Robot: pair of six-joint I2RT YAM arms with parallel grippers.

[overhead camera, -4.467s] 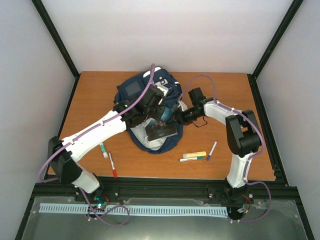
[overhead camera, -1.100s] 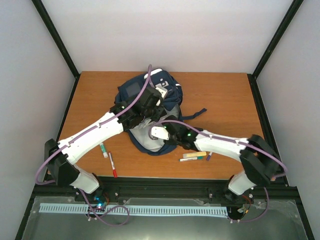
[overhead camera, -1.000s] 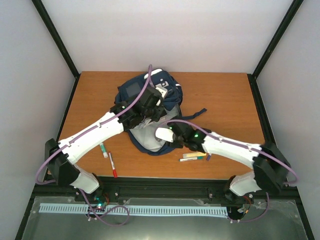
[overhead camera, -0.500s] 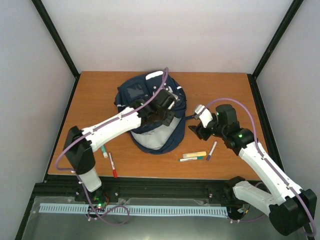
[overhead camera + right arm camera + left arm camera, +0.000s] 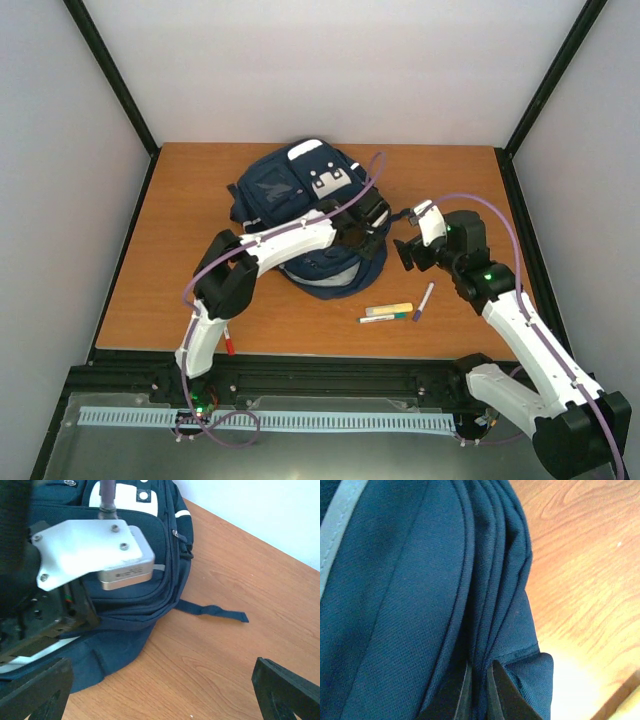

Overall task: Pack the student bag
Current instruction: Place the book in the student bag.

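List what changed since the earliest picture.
The student bag no longer gapes with pale lining; its patched front faces up. The left tool swung to its right edge and pinches a seam. The right tool pulled out, open, empty. Pens beside the bag stayed put.

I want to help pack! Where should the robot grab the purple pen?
Grip the purple pen at its middle, from above, squeezing across the barrel. It lies flat and slanted on the table, its near tip close to the green pen, so avoid that end.
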